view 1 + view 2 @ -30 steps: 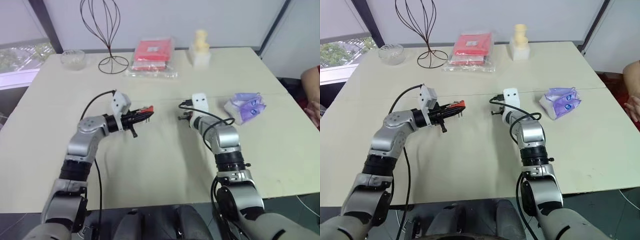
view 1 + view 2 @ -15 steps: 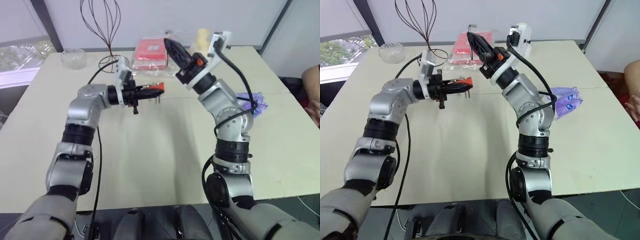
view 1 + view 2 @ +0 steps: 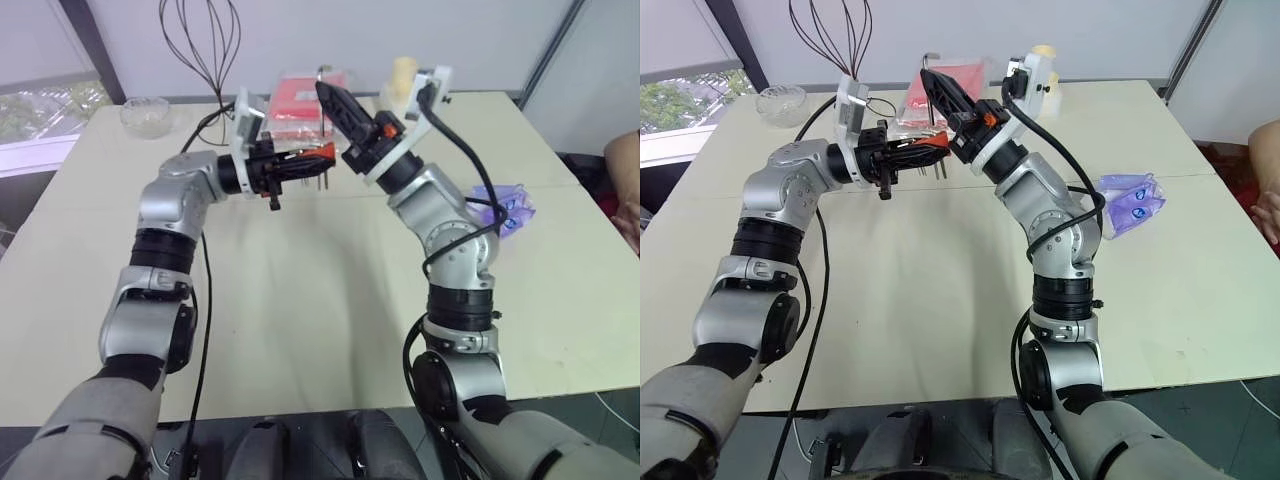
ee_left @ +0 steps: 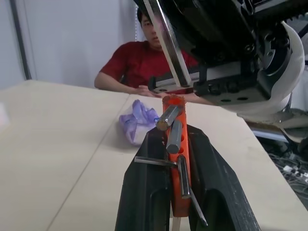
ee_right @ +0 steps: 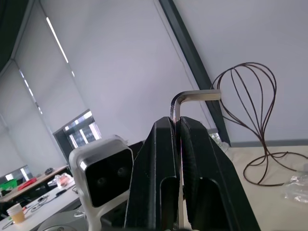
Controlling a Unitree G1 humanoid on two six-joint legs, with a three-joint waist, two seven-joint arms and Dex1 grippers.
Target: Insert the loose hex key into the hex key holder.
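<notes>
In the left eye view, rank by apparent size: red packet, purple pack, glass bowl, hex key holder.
1. Red packet, partly hidden by the arms.
2. Purple pack and glass bowl look about alike; the pack is partly hidden by the right arm, so I won't rank them.
3. Hex key holder, smallest.

On the pale table [image 3: 300, 300] stood a wire balloon-shaped stand [image 3: 205, 50], a glass bowl [image 3: 145, 113], a red flat packet [image 3: 300, 97], a cream figure [image 3: 402, 75] and a purple tissue pack [image 3: 505, 208], while a person in red [image 4: 144, 62] sat beyond.
</notes>
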